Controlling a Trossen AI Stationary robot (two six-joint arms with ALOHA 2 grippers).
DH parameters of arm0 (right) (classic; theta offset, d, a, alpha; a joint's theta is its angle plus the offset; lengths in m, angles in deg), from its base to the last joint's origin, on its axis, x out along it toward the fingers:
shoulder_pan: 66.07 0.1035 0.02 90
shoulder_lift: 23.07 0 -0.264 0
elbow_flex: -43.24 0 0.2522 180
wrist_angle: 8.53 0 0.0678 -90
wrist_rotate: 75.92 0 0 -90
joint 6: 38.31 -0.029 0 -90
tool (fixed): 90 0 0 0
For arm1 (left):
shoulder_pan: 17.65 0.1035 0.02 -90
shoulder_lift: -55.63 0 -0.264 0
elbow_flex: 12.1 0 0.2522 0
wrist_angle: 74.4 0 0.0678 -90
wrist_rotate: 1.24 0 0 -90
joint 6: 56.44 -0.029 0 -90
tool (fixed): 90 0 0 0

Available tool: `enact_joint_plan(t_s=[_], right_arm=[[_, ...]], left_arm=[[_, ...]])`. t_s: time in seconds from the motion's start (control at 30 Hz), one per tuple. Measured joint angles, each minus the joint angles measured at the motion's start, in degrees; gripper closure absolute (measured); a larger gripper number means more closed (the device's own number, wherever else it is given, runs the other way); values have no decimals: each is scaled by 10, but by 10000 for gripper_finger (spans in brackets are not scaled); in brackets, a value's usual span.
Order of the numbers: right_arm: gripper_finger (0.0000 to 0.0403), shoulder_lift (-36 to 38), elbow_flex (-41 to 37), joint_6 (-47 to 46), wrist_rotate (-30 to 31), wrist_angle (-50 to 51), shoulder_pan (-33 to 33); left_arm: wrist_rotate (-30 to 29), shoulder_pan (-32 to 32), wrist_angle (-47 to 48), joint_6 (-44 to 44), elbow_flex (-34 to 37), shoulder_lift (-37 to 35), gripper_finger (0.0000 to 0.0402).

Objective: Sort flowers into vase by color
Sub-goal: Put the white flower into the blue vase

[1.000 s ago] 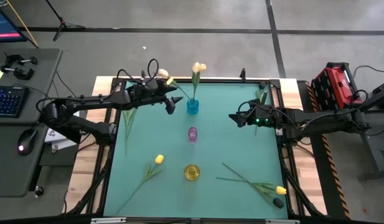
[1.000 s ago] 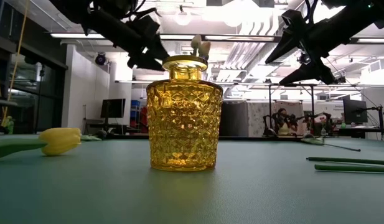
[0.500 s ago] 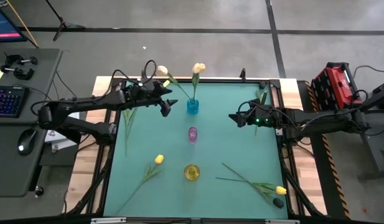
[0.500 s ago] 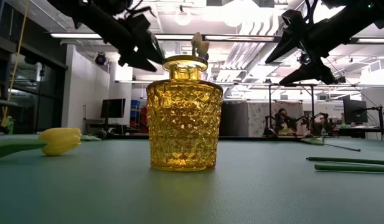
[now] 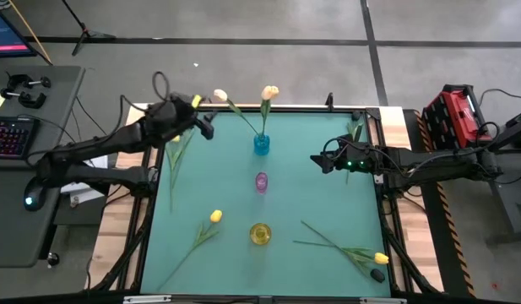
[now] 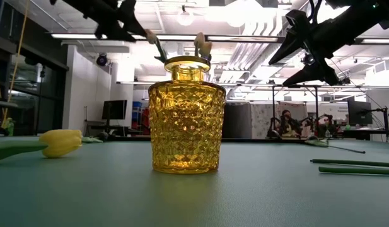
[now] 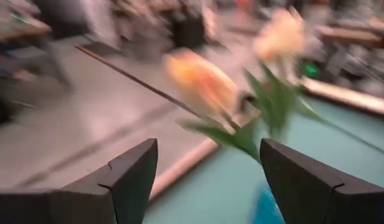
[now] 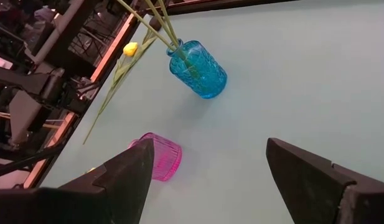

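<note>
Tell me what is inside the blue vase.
The blue vase holds three pale peach-cream tulips, their green stems leaning apart above the neck. The glass blurs the stem ends, so the bottom cannot be made out.

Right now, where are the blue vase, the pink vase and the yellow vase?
blue vase (image 5: 261, 143), high view, its body.
pink vase (image 5: 261, 181), high view, its open top.
yellow vase (image 6: 186, 126), low view, its faceted glass body.

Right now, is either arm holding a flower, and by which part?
No. The left gripper and the right gripper both hang open and empty above the teal table.
</note>
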Motion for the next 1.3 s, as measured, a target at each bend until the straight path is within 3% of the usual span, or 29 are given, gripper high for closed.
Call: enact_joint_plan(t_s=[0.1, 0.2, 0.33, 0.4, 0.6, 1.07, 1.3], right_arm=[[105, 0, 0, 0, 0, 0, 0], [105, 0, 0, 0, 0, 0, 0], [105, 0, 0, 0, 0, 0, 0], [105, 0, 0, 0, 0, 0, 0], [105, 0, 0, 0, 0, 0, 0], [105, 0, 0, 0, 0, 0, 0], [105, 0, 0, 0, -1, 0, 0]], left_arm=[[-78, 0, -58, -30, 0, -13, 154], [-129, 4, -107, -58, 0, -20, 203], [-138, 22, -143, -62, 0, -15, 328], [-105, 38, -145, -39, 0, -3, 381], [26, 75, -178, 12, 0, 53, 400], [63, 77, -246, 55, 0, 107, 401], [77, 75, -334, 77, 0, 155, 401]])
